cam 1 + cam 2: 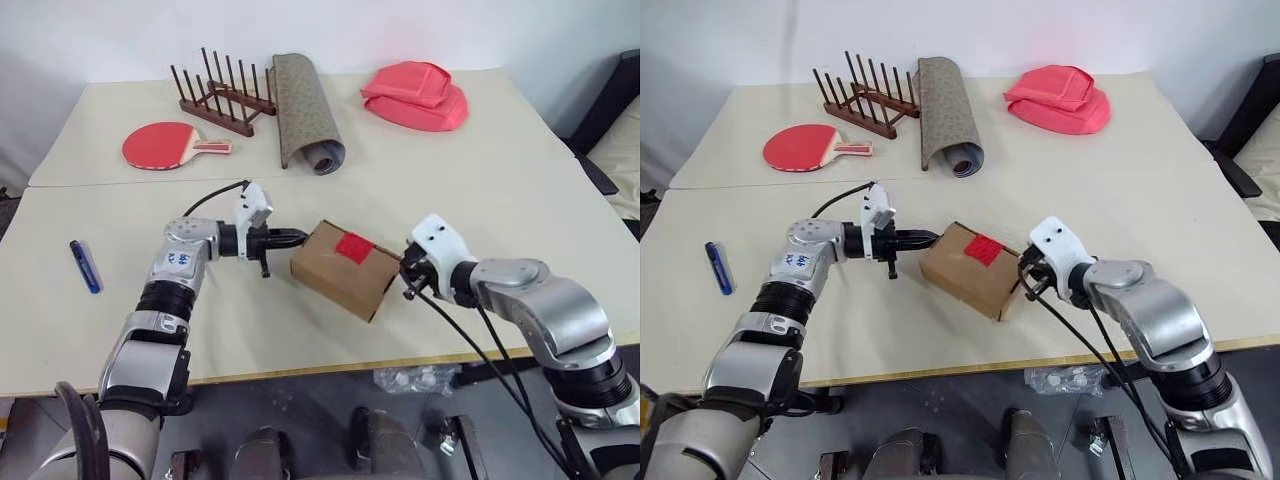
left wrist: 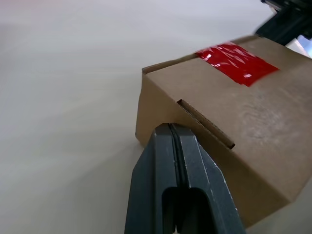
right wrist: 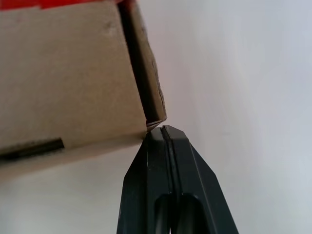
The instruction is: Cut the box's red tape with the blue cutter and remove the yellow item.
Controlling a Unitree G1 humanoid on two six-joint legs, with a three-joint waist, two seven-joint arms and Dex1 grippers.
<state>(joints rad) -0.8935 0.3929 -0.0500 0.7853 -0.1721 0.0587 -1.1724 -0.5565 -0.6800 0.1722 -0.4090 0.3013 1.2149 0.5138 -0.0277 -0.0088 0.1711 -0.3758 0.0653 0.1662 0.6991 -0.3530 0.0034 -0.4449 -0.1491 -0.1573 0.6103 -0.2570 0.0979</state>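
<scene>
Left hand (image 1: pixel 298 238) and right hand (image 1: pixel 405 272), both shut and empty, press opposite ends of the box (image 1: pixel 345 268), apparently squaring it. Blue cutter (image 1: pixel 85 266) lies unused, well left of the left hand.

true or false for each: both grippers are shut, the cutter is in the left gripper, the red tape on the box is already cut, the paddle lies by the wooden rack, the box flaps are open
1. Both grippers are shut. True: the left gripper and the right gripper each show their fingers pressed together at an end of the box.
2. The blue cutter is in the left gripper. False: the blue cutter lies on the table, off to the robot's left, apart from both grippers.
3. The red tape is already cut. False: the red tape looks whole across the seam.
4. The paddle lies by the wooden rack. True: the paddle rests beside the wooden rack.
5. The box flaps are open. False: they are closed.
</scene>
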